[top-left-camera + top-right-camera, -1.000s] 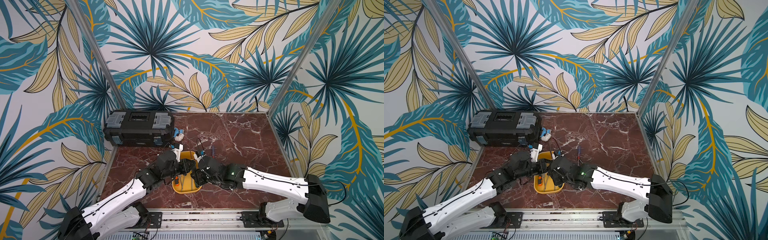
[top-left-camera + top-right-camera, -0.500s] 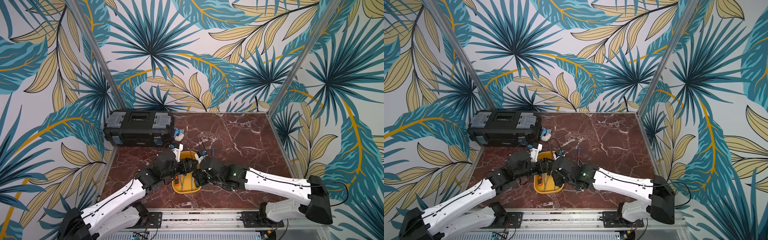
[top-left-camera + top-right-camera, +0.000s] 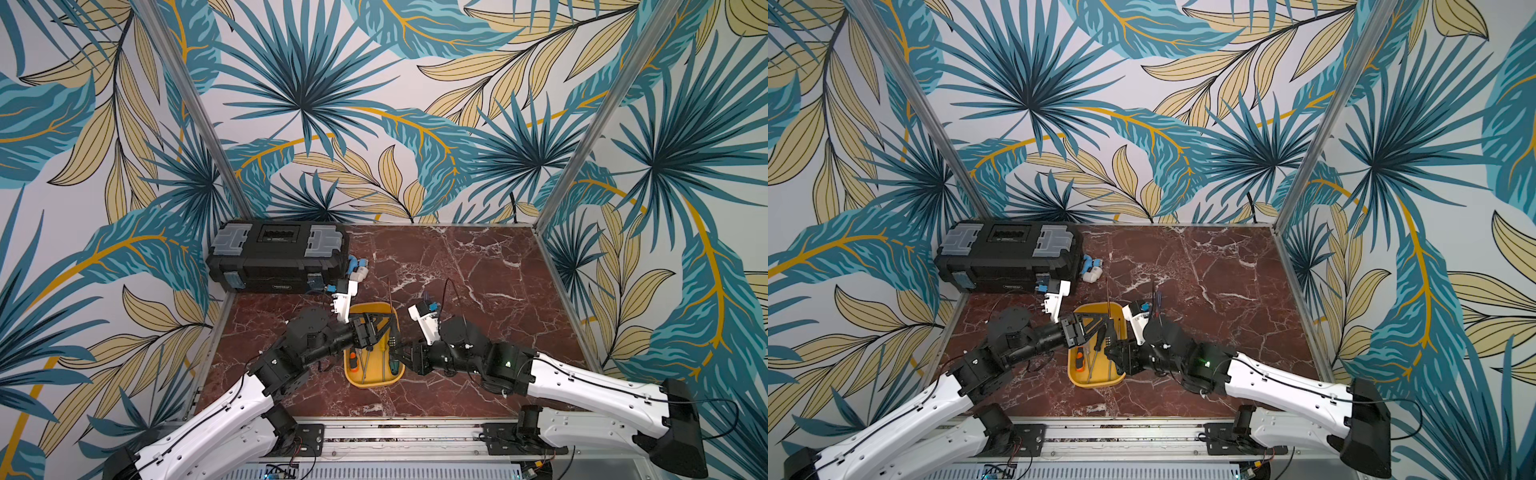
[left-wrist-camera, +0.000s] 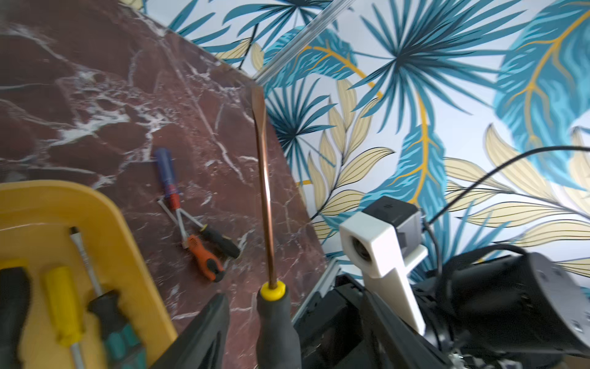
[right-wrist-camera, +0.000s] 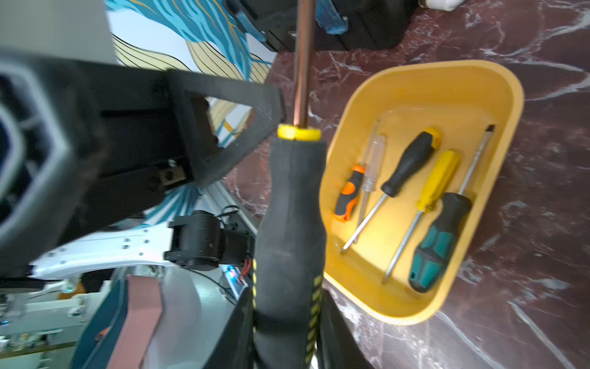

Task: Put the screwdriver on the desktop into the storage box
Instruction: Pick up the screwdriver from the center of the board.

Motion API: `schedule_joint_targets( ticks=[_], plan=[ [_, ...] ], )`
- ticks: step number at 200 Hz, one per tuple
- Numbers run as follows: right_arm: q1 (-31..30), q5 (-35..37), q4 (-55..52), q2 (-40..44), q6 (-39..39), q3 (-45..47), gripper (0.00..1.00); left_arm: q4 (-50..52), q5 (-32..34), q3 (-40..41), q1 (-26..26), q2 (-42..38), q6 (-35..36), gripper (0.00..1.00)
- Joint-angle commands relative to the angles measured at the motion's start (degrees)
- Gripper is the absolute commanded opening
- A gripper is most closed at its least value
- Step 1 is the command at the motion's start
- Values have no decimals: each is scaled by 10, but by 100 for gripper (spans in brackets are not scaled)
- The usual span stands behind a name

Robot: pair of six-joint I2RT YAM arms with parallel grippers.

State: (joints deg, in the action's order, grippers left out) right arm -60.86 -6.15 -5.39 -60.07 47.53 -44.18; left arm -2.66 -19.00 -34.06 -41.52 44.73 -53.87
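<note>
A long screwdriver (image 5: 290, 207) with a black handle, yellow collar and copper shaft stands upright at the right edge of the yellow storage box (image 3: 374, 380) (image 3: 1096, 382). My right gripper (image 5: 287, 319) (image 3: 397, 353) is shut on the lower part of its handle. My left gripper (image 4: 292, 297) (image 3: 374, 328) is open around the top of the handle (image 4: 276, 319), with a gap on both sides. Several screwdrivers lie inside the storage box (image 5: 399, 68). More lie on the desktop (image 3: 478, 270): a blue-and-red one (image 4: 166, 172), an orange one (image 4: 204, 258) and a black one (image 4: 220, 242).
A black toolbox (image 3: 276, 257) with grey latches stands at the back left against the wall. White and blue fittings (image 3: 358, 268) lie by its right end. Metal frame posts and patterned walls close in the desktop on three sides.
My left gripper has opened and let go of the screwdriver handle. My right gripper has closed a little more on it. Both arms have moved up.
</note>
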Motion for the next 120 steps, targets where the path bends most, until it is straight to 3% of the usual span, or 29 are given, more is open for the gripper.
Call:
schedule_joint_targets(
  ticks=[1, 34, 86, 104, 120],
  plan=[
    [9, -47, 103, 29, 33, 28, 0, -132, -64, 27, 2, 2, -27, 66],
    [19, -71, 140, 46, 52, 46, 0, -148, -95, 19, 2, 23, -22, 57],
    [26, -77, 173, 62, 64, 58, 0, -129, -104, 25, 2, 35, -10, 56],
    [27, -81, 174, 56, 64, 57, 0, -146, -111, 32, 2, 37, -15, 49],
    [27, -83, 168, 47, 65, 53, 0, -168, -120, 40, 3, 39, -21, 36]
  ],
)
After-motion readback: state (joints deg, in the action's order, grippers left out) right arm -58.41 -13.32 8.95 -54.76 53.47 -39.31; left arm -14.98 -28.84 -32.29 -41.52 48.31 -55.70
